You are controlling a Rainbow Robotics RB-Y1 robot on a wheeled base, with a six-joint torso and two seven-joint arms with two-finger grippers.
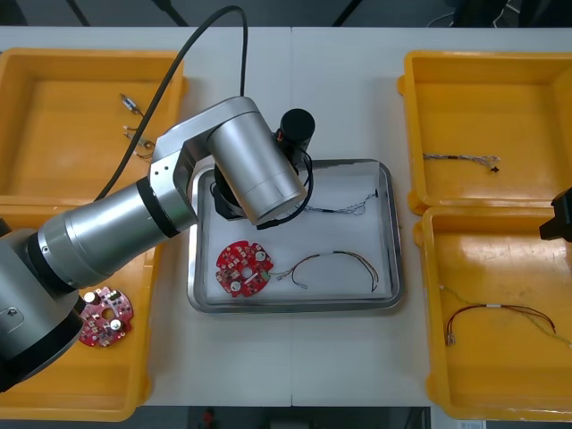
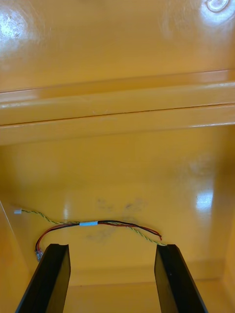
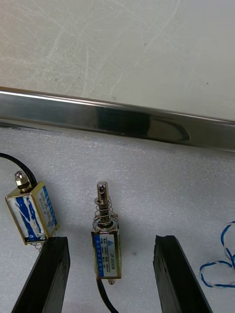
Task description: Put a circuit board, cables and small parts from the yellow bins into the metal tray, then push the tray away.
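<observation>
Front view: the left arm [image 1: 161, 210] bends across the metal tray [image 1: 295, 306], with a circuit board [image 1: 243, 267] inside. Right wrist view: the right jaws hang wide over the red and yellow cable [image 2: 98, 225]. Left wrist view: the left jaws stand wide, straddling a small metal part [image 3: 105, 244] on the tray floor without touching it.

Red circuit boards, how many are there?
2. One red board lies in the metal tray; a second board lies in the near left yellow bin. The left arm may hide more.
</observation>
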